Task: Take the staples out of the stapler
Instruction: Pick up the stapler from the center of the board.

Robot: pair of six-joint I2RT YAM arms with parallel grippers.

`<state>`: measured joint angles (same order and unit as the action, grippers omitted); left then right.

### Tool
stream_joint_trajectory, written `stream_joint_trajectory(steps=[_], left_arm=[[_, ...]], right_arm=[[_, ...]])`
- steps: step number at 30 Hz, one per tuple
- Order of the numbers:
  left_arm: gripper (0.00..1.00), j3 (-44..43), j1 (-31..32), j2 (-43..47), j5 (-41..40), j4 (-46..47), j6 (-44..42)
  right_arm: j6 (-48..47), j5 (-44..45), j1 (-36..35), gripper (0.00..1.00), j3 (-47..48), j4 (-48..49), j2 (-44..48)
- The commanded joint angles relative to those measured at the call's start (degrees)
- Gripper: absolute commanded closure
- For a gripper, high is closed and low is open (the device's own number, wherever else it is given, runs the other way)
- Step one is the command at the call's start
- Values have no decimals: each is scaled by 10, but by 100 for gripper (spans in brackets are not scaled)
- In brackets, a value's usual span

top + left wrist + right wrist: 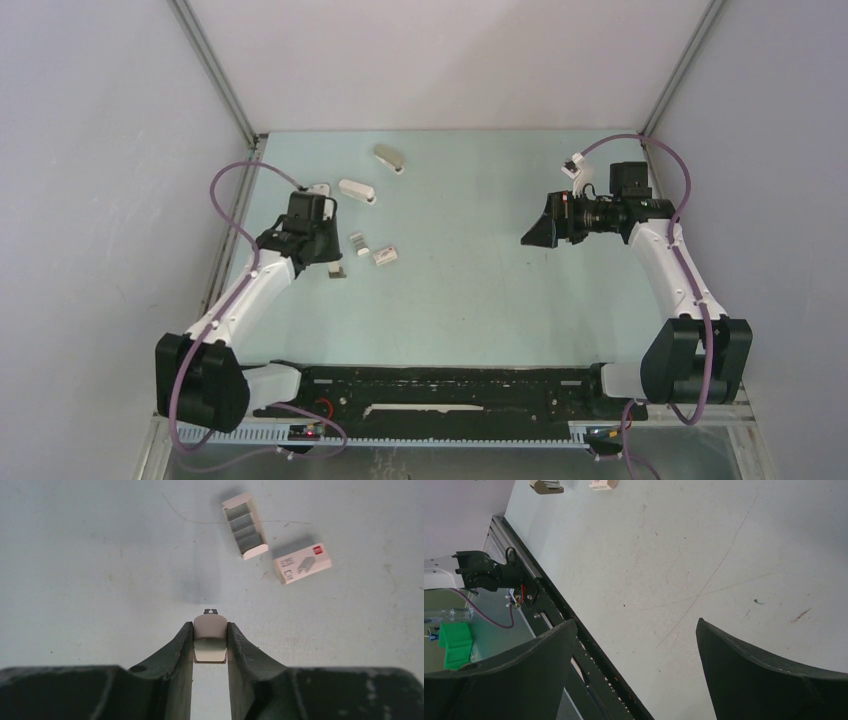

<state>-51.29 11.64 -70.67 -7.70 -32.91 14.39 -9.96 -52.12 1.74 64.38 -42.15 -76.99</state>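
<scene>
Our left gripper (210, 626) clamps narrowly on the small beige stapler (210, 650), whose grey tip (212, 611) pokes out just beyond the fingers. We cannot see the staples, presumably inside, so unloading looks undone. The right gripper (636, 621) hangs wide, empty.

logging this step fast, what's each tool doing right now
Left tool: closed on a small beige stapler.
Right tool: open, holding nothing.
</scene>
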Motion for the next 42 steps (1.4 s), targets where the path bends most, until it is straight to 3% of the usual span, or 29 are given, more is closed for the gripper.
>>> stream_joint_trajectory(steps=[1, 14, 27, 42], left_arm=[[100, 15, 26, 43, 17, 36, -27], [100, 23, 72, 75, 42, 57, -39], [100, 11, 177, 89, 60, 102, -59], [100, -59, 303, -67, 116, 249, -96]], right_arm=[[2, -4, -3, 0, -1, 8, 4], [4, -4, -3, 0, -9, 14, 13], [4, -6, -4, 0, -8, 14, 14], [7, -13, 6, 0, -15, 20, 23]])
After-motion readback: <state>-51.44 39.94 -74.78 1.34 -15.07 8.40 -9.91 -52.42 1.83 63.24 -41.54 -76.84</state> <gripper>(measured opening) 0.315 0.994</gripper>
